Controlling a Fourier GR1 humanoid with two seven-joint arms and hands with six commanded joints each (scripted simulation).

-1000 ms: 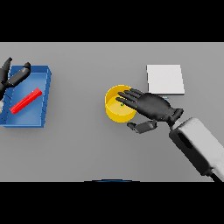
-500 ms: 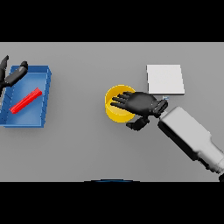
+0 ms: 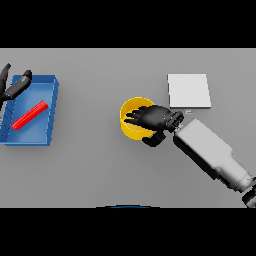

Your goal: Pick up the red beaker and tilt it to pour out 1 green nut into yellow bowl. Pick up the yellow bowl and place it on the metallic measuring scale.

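A round yellow bowl [image 3: 131,121] is seen upright near the table's middle, its right half hidden. A flat, square, pale metallic measuring scale [image 3: 188,90] lies just up and to its right, apart from it. A slim red beaker [image 3: 29,115] lies tilted diagonally, far left.
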